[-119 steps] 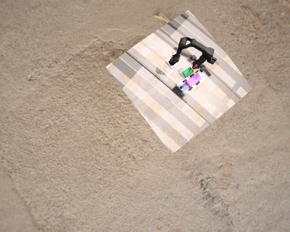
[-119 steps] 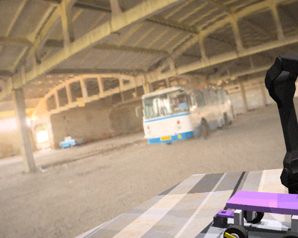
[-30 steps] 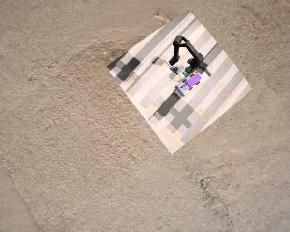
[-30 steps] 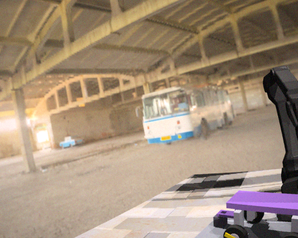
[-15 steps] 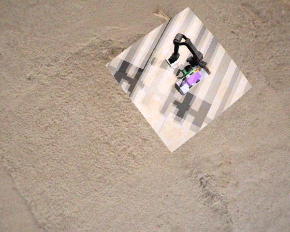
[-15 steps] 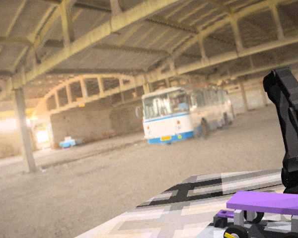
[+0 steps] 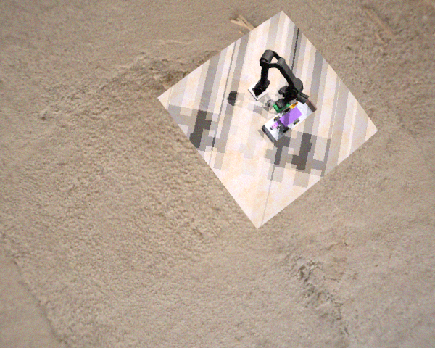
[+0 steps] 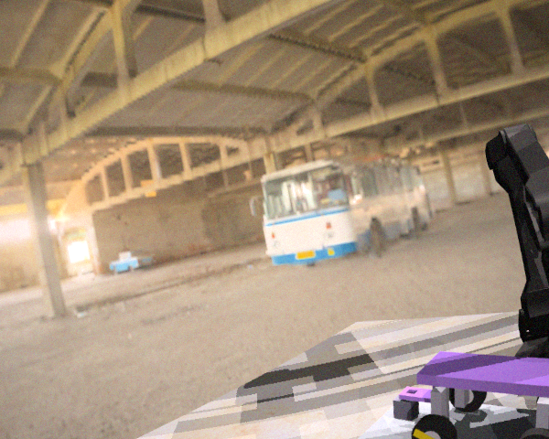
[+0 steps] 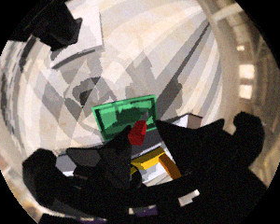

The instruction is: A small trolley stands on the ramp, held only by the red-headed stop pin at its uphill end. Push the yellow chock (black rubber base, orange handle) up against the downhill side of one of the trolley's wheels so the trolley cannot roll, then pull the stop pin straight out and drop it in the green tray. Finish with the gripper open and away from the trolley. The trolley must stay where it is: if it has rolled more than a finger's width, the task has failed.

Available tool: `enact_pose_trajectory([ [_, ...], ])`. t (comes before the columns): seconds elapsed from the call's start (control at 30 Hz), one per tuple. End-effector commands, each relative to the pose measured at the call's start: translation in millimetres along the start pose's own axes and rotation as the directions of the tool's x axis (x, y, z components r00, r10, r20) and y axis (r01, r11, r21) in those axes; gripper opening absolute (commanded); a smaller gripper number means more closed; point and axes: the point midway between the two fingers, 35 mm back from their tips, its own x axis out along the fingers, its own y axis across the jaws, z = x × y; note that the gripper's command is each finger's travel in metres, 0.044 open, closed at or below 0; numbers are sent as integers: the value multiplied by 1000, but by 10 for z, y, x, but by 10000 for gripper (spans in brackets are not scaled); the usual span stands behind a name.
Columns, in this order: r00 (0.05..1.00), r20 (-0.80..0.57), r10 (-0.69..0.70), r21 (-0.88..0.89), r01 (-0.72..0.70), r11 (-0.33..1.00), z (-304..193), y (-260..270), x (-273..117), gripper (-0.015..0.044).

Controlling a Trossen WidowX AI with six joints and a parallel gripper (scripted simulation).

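My gripper (image 9: 143, 125) is open over the green tray (image 7: 281, 108) (image 9: 126, 100). The red-headed stop pin (image 9: 137, 133) is between the parted fingertips, nearer the left finger in the wrist view, its grey shaft pointing over the tray; it is not clamped. The purple trolley (image 7: 291, 117) (image 8: 497, 373) stands on the white ramp (image 7: 306, 109). The yellow chock (image 9: 149, 160) with its orange handle (image 9: 170, 166) sits on the ramp beside a dark wheel (image 9: 136, 177). The fingers hide part of it, and I cannot tell whether it touches the wheel.
The tray lies beside the ramp's long side, between it and the arm's base (image 7: 259, 90). A brown block (image 7: 311, 104) stands at the ramp's end near the chock. A dark edge (image 7: 268, 133) bounds the other end. The arm reaches above the tray and hides part of it.
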Motion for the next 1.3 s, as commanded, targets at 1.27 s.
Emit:
enact_pose_trajectory([
  [1.27,1000,2,-3,-1,3,1000,-9,251,96,190],
])
